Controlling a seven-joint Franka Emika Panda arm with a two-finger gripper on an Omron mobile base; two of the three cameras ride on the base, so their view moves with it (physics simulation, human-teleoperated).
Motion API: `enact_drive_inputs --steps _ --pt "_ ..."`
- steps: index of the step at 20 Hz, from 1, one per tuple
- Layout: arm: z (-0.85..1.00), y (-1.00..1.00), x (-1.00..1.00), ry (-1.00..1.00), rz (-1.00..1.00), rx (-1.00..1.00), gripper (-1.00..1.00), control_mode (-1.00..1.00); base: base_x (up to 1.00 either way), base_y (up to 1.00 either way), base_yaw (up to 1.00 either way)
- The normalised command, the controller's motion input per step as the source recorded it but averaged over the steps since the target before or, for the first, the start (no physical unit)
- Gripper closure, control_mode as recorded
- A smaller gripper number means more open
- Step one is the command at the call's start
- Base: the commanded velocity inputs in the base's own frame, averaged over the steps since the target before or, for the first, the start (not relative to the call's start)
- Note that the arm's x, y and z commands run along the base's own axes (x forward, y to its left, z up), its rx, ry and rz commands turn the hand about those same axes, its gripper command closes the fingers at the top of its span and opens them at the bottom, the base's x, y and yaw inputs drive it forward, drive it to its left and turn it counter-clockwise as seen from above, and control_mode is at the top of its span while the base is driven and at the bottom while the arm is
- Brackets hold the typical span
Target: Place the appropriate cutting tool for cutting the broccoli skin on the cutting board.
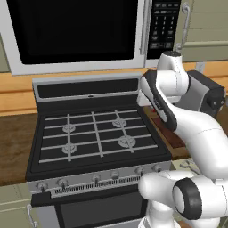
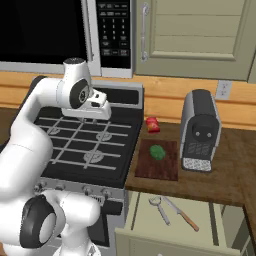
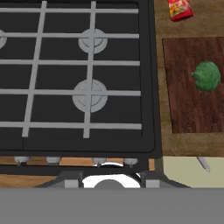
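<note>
The dark reddish-brown cutting board (image 2: 150, 169) (image 3: 188, 109) lies on the counter right of the stove, with the green broccoli (image 2: 158, 152) (image 3: 206, 76) on its far half. The cutting tool (image 2: 160, 208), a slim pale silvery utensil, lies in the open drawer below the board; just its tip (image 3: 203, 163) shows in the hand view. My gripper (image 2: 96, 119) hangs over the stove's front right part, left of the board and well above and away from the drawer. It looks open, with nothing between its fingers.
A knife with a brownish handle (image 2: 182, 214) lies beside the pale utensil in the drawer (image 2: 145, 220). A small red item (image 2: 153, 125) (image 3: 180, 9) sits behind the board. The grey coffee machine (image 2: 200, 131) stands right of the board. The stove (image 1: 95, 133) sits under a microwave (image 1: 75, 31).
</note>
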Motion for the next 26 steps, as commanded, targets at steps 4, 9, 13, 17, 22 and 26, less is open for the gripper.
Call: enact_drive_inputs --steps 4,9,13,17,22,26 --pt "-0.02 -0.31 -0.15 -0.04 0.0 0.0 -1.0 -1.0 0.0 0.0 0.0" --pt "-0.44 -0.9 -0.75 -0.14 0.0 0.02 -1.0 -1.0 0.0 0.0 0.0" --pt "-0.38 -1.0 -0.95 0.0 0.0 0.1 -1.0 -1.0 0.0 0.0 0.0" --pt "-0.44 -1.0 -0.78 0.02 0.0 0.11 -1.0 -1.0 0.0 0.0 0.0" --pt "-0.31 -0.87 -0.46 0.04 0.0 0.07 -1.0 -1.0 0.0 0.0 0.0" --pt "-0.22 -0.61 -0.36 0.08 -0.03 0.1 -1.0 -1.0 0.0 0.0 0.0"
